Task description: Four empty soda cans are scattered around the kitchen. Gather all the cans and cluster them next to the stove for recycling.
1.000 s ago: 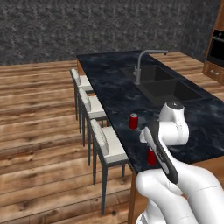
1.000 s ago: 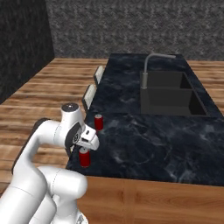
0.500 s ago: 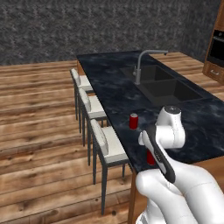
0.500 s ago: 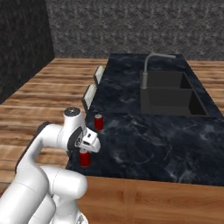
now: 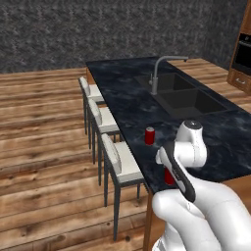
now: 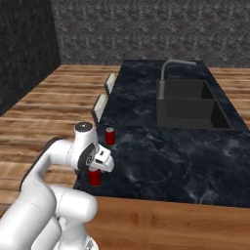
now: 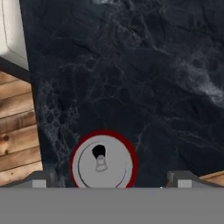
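- My pincer [image 7: 107, 179] hangs straight over the near soda can [image 7: 104, 161], looking down on its silver top w/ the pull tab; the fingertips [image 7: 40, 178] sit wide apart, one each side of the can, nothing gripped.
- In the right base view the pincer [image 6: 100, 167] is just above that can [image 6: 94, 177], which stands upright at the near left corner of the dark marble island counter [image 6: 166, 151], close to the edge.
- Left base view: same can [image 5: 169, 177] mostly hidden behind my arm, only a red bit shows.
- 2nd soda can [image 5: 149, 136] stands upright further in along the left edge, apart from the near one; also seen in right base view [image 6: 110, 136].
- Sink [image 5: 188, 100] w/ tall faucet [image 5: 159, 73] is set in the counter's far right part, well apart from both cans.
- White stools [image 5: 120, 164] line the counter's left side, on wood floor [image 5: 44, 162].
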